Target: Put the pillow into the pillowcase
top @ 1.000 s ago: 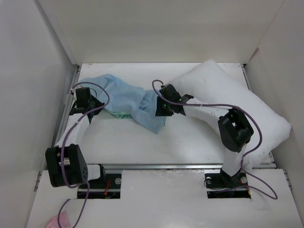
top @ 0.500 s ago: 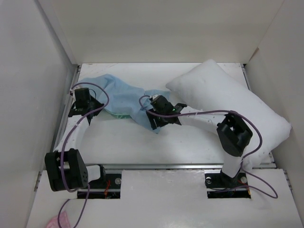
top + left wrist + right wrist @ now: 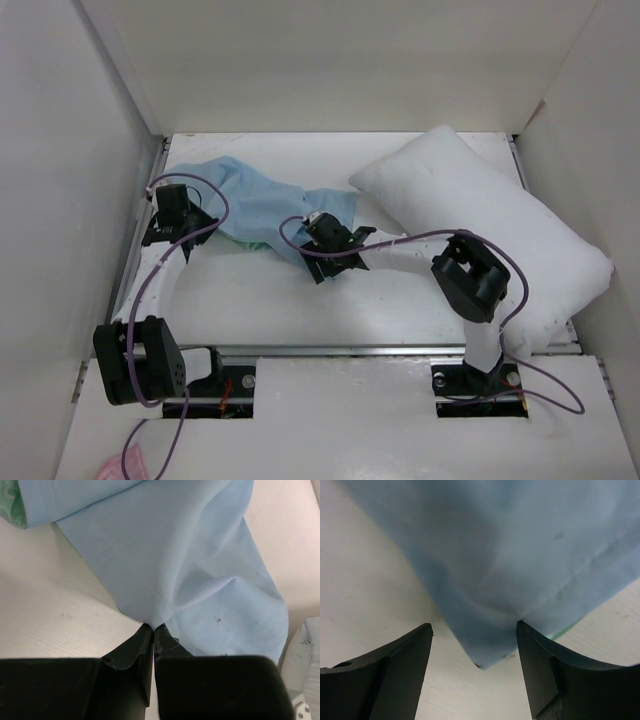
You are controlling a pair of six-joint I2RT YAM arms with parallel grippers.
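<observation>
The pillowcase (image 3: 265,203) lies crumpled on the table's back left, pale blue face up, a teal edge showing beneath. My left gripper (image 3: 178,228) is shut on its left corner; the left wrist view shows the blue cloth (image 3: 190,565) pinched at the closed fingertips (image 3: 153,626). My right gripper (image 3: 322,262) is open over the pillowcase's near right corner; in the right wrist view that blue corner (image 3: 485,645) hangs between the two spread fingers (image 3: 535,650), touching the right one. The white pillow (image 3: 480,220) lies diagonally at the right, untouched.
White walls enclose the table on the left, back and right. The pillow's near corner (image 3: 535,335) reaches the table's front right edge. The right arm's purple cable (image 3: 400,240) loops over the table. Bare table (image 3: 260,300) shows in front of the pillowcase.
My right gripper has moved left and toward the front, from beside the pillow to the pillowcase's near right corner. The left gripper has stayed put, holding the cloth.
</observation>
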